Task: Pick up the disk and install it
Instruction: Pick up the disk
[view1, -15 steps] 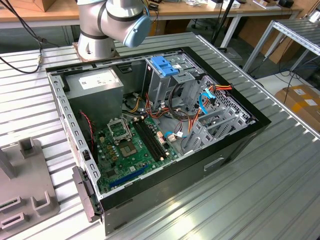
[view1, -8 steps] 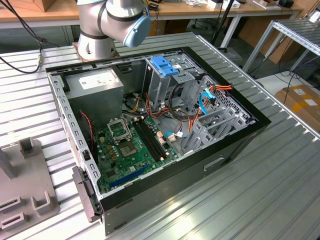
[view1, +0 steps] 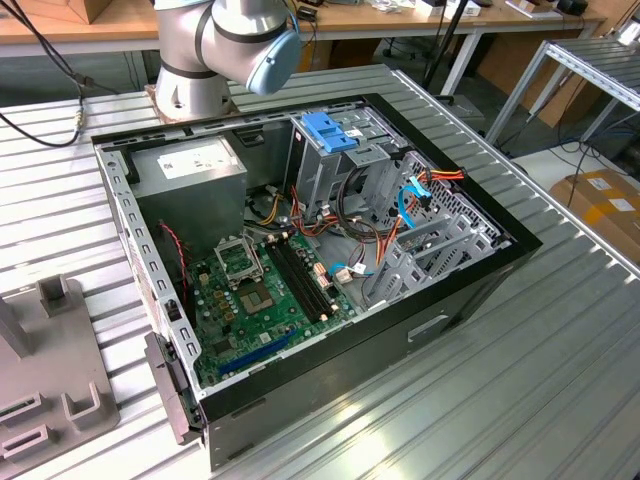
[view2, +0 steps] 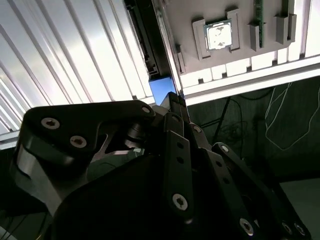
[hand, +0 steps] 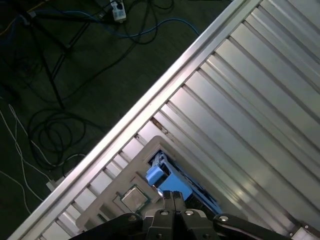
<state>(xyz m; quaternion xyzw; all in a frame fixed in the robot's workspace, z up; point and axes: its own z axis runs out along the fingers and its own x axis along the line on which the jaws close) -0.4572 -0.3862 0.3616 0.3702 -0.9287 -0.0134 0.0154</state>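
The disk stands on edge in a slot of a grey holder block (hand: 156, 144). I see its light-blue rail (hand: 160, 176) and its dark thin edge. In the second wrist view the same blue end of the disk (view2: 161, 89) peeks out just past my fingertips. My gripper (hand: 172, 196) hangs directly over that blue end and close to it, and its black fingers look pressed together with nothing between them. The gripper (view2: 172, 99) looks the same in the second wrist view. The open computer case (view1: 330, 250) lies on the table in the exterior view.
The holder block (view2: 200, 12) also carries a processor chip (view2: 218, 36) and a memory stick (view2: 258, 22). It sits near the ribbed metal table's edge (hand: 125, 125), beyond which cables lie on dark floor. Inside the case are a drive cage with a blue bracket (view1: 330, 130) and a power-supply box (view1: 195, 175).
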